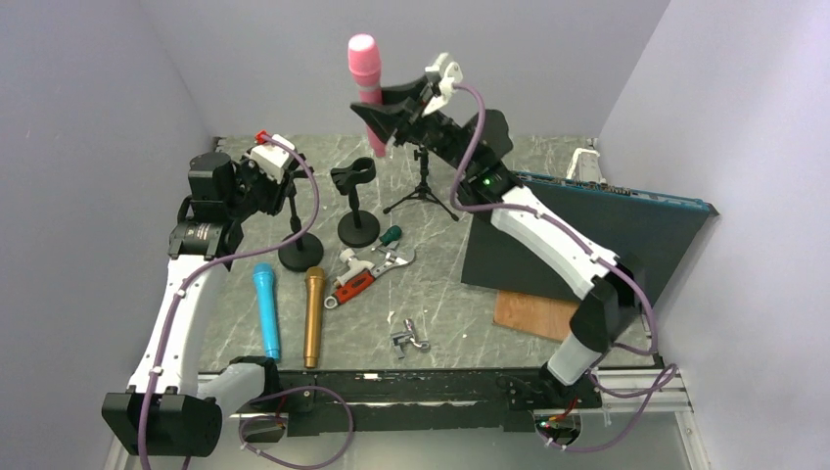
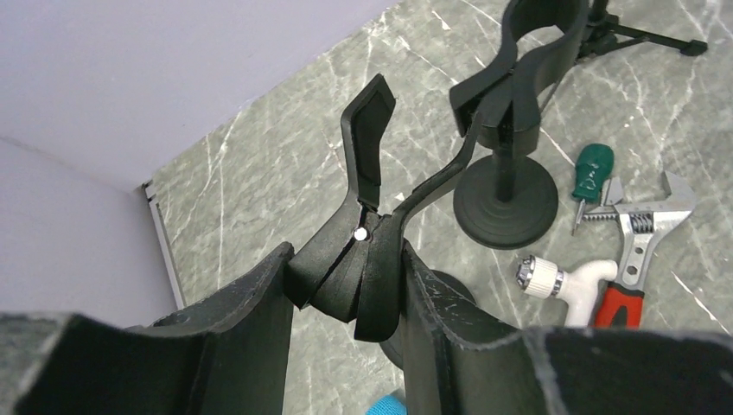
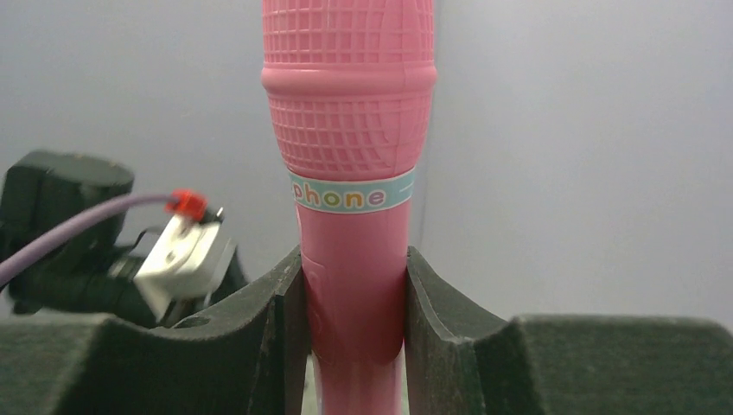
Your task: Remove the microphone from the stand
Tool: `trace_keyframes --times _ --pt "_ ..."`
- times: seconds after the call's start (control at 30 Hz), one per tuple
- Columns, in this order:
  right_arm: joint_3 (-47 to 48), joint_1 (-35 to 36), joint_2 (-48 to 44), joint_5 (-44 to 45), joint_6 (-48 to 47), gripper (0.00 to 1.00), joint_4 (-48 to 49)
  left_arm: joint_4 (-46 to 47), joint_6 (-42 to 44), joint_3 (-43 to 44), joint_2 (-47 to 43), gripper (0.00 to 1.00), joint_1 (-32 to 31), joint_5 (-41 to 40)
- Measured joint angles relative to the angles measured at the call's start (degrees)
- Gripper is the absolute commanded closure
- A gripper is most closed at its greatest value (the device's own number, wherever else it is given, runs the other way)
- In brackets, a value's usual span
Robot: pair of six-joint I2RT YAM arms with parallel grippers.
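Foreground: left gripper [image 2: 350, 285], jaws pressed on the clip of the black round-based stand [image 2: 367, 147], probably to steady it; right gripper [image 3: 350, 294] pinches the pink plastic microphone [image 3: 350, 112] upright. Only the overhead view shows it high above the table, well apart from the stand; only the left wrist view shows the clip empty

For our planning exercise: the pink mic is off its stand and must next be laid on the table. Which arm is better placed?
Right. The right hand is shut on the mic, held high above the table; the left hand is clamped on an empty clip.
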Motion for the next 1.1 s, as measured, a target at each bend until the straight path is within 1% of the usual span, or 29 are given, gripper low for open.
trace_keyframes --times 0.1,0.23,0.3,0.4,0.63,0.77,1.1 --pt "-10.03 0.15 -6.25 0.63 -0.85 1.0 0.79 1.46 -1.09 -0.72 0.0 0.94 0.11 -1.77" --pt "-22.12 0.44 -13.51 1.86 -1.03 1.0 0.94 5.9 -3.08 -3.17 -0.37 0.97 0.44 -3.82" --pt "-26.58 0.44 -16.79 2.67 -1.25 1.0 -0.24 8.31 -4.09 -4.92 -1.09 0.97 0.68 -5.11" --pt "-30.05 0.44 -20.85 3.58 -1.53 1.0 -2.43 11.54 -5.35 -7.85 -2.56 0.97 0.98 -7.23" --pt "-31.17 0.44 -27.45 4.61 -3.21 1.0 -5.29 16.04 -6.54 -13.0 -5.7 0.97 1.25 -10.67" --pt "-31.17 0.48 -27.85 4.57 -3.43 1.0 -6.16 18.88 -6.97 -14.95 -6.49 0.93 1.25 -11.82" --pt "-31.47 0.46 -27.82 4.35 -3.17 1.0 -9.14 23.21 -8.39 -14.78 -3.21 0.97 1.25 -12.09"
